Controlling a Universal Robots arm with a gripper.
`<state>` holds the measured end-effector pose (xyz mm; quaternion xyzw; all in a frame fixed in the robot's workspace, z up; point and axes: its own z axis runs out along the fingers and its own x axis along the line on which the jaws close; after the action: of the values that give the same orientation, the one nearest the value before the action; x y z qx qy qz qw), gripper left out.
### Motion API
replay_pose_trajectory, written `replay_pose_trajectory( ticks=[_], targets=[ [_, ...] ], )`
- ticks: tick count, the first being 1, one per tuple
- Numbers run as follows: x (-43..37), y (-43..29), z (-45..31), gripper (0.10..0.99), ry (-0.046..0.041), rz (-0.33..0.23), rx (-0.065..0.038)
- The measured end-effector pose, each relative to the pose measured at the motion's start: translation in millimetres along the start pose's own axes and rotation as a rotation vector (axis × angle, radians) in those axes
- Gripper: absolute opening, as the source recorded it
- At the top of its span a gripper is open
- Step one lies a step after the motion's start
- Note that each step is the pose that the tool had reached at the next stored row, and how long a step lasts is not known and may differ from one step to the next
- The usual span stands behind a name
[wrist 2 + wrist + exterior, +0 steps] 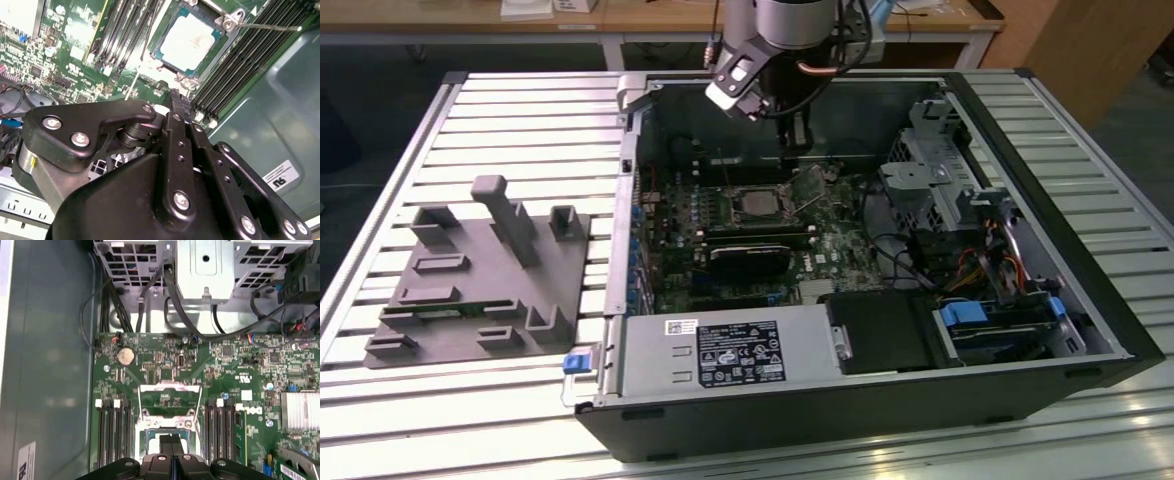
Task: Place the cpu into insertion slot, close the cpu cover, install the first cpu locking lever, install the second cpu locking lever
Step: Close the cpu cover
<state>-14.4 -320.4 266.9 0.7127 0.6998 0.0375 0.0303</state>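
Black gripper [175,97] sits closest in the second wrist view. Its fingers look pressed together w/ nothing between them, tho the angle is poor. The arm [794,20] drops near-vertical into the case [854,410], tip low over the board, just beside the insertion slot [229,21]. The cpu [193,40] lies flat in the slot, silvery-beige face up, green edge showing. The cpu cover [170,387] is swung open, off the chip.

Small flat square cpu [192,42]: silvery-beige face, green edging.
Large flat circuit board [165,365]: green, dotted silver and black.
Jointed metal tool [176,97]: black, silver screws.
Slatted metal worktop [520,130]: silver-grey stripes.
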Motion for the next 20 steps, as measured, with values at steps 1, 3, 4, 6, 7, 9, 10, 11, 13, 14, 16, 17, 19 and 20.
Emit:
replay_pose_trajectory(
  ticks=[1,3,4,6,7,9,10,11,13,14,16,17,19,20],
  targets=[
    [0.0,1.2,0.1,0.106,-0.0001,0.000,0.000],
    [0.1,3.4,0.3,0.106,0.0000,0.000,0.000],
    [0.1,4.5,0.4,0.106,-0.0001,0.000,0.000],
    [0.1,6.9,0.7,0.106,0.0000,0.000,0.000],
    [0.2,8.3,0.8,0.106,0.0000,0.000,0.000],
    [0.2,11.2,1.1,0.106,0.0000,0.000,0.000],
    [0.2,12.7,1.2,0.106,0.0000,0.000,0.000],
    [0.3,14.3,1.4,0.106,0.0000,0.000,0.000],
    [0.3,17.3,1.6,0.106,-0.0001,0.000,0.000],
    [0.4,18.9,1.8,0.106,-0.0001,0.000,0.000],
    [0.4,22.2,2.1,0.106,0.0000,0.000,0.000],
    [0.4,23.8,2.3,0.106,-0.0001,0.000,0.000],
    [0.5,27.1,2.5,0.106,-0.0002,0.000,0.000],
    [0.5,28.9,2.7,0.106,-0.0003,0.000,0.000]
  ],
)
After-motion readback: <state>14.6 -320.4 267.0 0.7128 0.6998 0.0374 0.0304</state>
